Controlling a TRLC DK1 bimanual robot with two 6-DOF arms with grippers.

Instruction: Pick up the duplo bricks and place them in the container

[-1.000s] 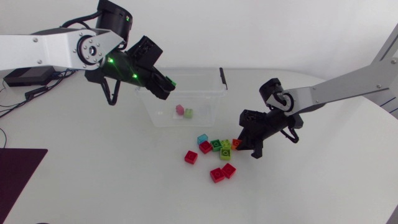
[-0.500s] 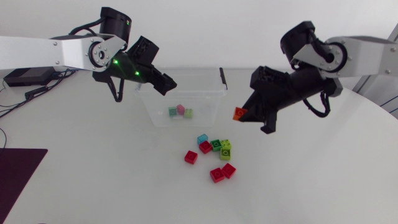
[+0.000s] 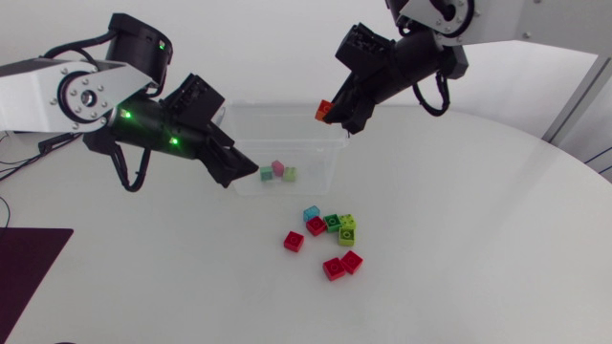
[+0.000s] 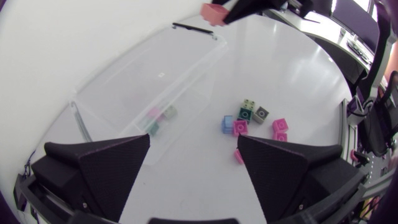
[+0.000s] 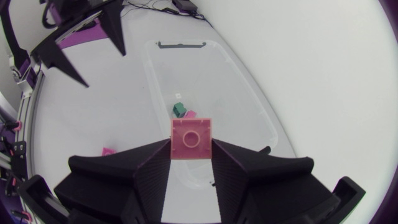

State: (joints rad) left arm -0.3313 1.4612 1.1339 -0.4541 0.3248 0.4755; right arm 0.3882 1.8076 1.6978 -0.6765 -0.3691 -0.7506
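My right gripper (image 3: 330, 113) is shut on an orange-red brick (image 3: 324, 111) and holds it above the right rim of the clear container (image 3: 316, 153). In the right wrist view that brick (image 5: 191, 138) sits clamped between both fingers, with the container (image 5: 249, 93) below it. Three small bricks (image 3: 277, 170) lie inside the container. My left gripper (image 3: 239, 175) stands open at the container's front left corner, holding nothing. In the left wrist view its fingers (image 4: 106, 168) spread wide, with the container (image 4: 143, 74) ahead of them. Several loose bricks (image 3: 330, 234) lie on the table in front of the container.
The loose bricks are red, green, lime and cyan, and lie in a cluster (image 4: 255, 118) ahead of my left gripper. A dark mat (image 3: 24, 263) lies at the table's front left edge. The white table (image 3: 478, 248) stretches bare to the right.
My left gripper opened over the container, a teal brick landed inside, and the arm drew back to the front left. My right arm lifted the orange-red brick from the pile to the container.
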